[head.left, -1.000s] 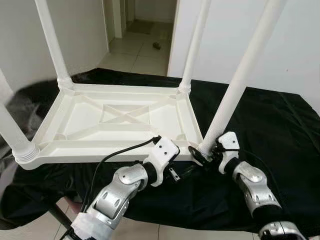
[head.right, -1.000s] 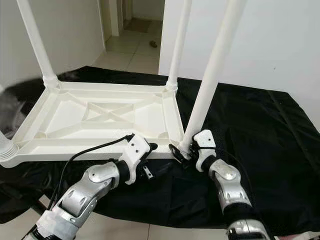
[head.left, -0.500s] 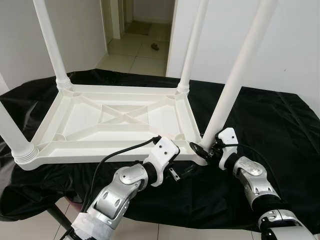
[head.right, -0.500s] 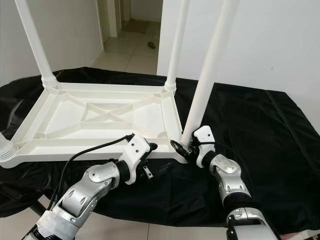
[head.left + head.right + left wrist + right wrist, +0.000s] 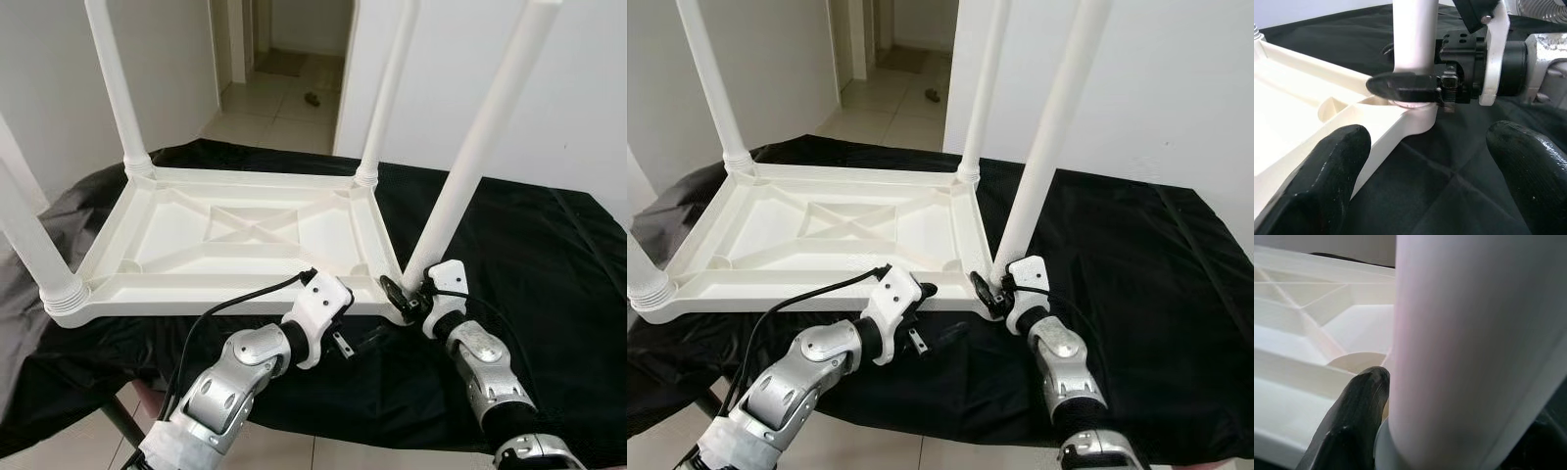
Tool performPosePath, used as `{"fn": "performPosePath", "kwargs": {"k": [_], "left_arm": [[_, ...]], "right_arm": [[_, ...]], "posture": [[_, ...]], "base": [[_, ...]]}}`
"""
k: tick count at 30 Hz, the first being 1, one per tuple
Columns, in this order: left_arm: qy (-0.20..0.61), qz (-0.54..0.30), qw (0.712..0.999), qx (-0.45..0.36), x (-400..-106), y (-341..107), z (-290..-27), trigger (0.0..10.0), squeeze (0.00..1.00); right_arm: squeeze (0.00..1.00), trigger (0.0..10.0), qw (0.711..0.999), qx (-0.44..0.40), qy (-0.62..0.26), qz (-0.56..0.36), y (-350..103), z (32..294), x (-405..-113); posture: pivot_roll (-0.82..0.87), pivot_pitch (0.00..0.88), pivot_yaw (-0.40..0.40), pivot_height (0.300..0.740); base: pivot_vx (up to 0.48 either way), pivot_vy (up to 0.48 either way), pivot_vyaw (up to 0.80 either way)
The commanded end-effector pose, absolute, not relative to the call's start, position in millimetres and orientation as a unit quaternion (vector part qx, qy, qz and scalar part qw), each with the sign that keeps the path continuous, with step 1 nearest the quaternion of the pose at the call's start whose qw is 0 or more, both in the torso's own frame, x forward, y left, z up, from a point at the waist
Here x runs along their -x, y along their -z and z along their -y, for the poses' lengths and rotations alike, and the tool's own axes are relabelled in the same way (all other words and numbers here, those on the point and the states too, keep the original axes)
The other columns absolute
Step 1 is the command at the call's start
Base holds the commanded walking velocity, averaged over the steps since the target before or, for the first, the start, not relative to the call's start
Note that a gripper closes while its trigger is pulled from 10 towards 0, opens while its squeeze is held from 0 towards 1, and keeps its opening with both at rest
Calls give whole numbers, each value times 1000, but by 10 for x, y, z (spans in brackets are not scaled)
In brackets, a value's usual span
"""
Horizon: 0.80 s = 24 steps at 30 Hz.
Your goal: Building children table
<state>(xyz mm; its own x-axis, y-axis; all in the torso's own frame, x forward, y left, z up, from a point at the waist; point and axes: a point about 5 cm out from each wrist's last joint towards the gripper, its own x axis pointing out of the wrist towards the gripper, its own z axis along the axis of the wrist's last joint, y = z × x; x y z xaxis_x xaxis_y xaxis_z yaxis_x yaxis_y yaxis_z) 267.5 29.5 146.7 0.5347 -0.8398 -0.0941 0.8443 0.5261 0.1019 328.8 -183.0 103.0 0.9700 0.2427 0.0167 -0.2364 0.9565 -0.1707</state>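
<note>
Overhead, the smooth white plastic table top (image 5: pixel 235 245) lies upside down on a wrinkled black cloth (image 5: pixel 549 284), its ribbed underside crossed by an X brace and its round legs cut off by the frame, with bare cloth spreading to the right of it. Along the left wrist view, the left gripper (image 5: pixel 1430 161) hangs spread wide and empty just off the near right corner. Close up in the right wrist view, the right gripper (image 5: pixel 988 292) clasps the base of the near right leg (image 5: pixel 1469 342), whose matte tube hides the far finger.
</note>
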Motion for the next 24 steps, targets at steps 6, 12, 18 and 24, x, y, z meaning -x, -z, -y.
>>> {"fn": "performPosePath", "kwargs": {"k": [6, 12, 18, 24], "left_arm": [[490, -22, 868, -75, -2652, -1455, -311, 10000, 0], [490, -24, 868, -75, -2638, -1445, -313, 10000, 0], [487, -24, 870, -73, -2626, -1432, -300, 10000, 0], [486, -24, 871, -71, -2613, -1423, -296, 10000, 0]], "right_arm": [[0, 0, 995, 73, 58, -43, -796, 2112, -3155], [0, 0, 987, 68, 136, -44, -785, 2078, -3089], [0, 1686, 986, 32, 157, -36, -805, 1647, -2982], [0, 10000, 989, 25, 145, -1, -915, 1677, -3017]], "posture": [[27, 16, -38, 740], [28, 13, -42, 740], [38, 6, -64, 740], [39, 1, -67, 740]], "base": [[0, 0, 0], [0, 0, 0], [0, 0, 0], [0, 0, 0]]}}
